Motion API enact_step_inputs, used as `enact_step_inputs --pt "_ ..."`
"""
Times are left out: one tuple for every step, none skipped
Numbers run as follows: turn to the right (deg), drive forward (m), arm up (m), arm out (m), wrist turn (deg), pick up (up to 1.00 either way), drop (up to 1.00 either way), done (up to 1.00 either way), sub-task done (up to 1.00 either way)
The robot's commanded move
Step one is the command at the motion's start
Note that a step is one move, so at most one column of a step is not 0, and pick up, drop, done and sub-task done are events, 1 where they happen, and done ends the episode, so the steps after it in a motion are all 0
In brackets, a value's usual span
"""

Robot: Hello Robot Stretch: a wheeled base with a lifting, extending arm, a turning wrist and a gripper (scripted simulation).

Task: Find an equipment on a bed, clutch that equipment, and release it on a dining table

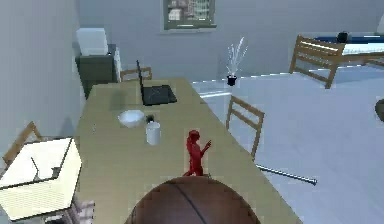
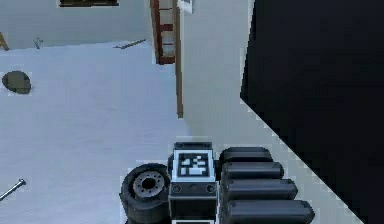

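Pale floor (image 2: 80,130) lies beyond the retracted arm (image 2: 255,185) and gripper (image 2: 148,192).

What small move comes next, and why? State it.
Probably turn in place until the arm side faces the dining table. The table lies straight ahead, while the arm side view, with the gripper low in it, looks onto floor and a dark panel. I cannot tell whether it holds anything.

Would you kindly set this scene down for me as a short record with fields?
surface: long dining table, chairs around it
on it: laptop, bowl, white cup, red figurine
foreground: brown round object at forward view's bottom edge
far right: bed, wooden frame, blue mattress
floor: metal rod, vase of twigs
arm: gripper low in arm side view; cannot tell whether it holds anything
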Motion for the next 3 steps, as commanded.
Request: enact_step_inputs --pt "45.0 0.0 0.0 0.0 0.0 0.0 0.0 0.0 0.0" --pt "9.0 0.0 0.0 0.0 0.0 0.0 0.0 0.0 0.0" --pt "-45.0 0.0 0.0 0.0 0.0 0.0 0.0 0.0 0.0"
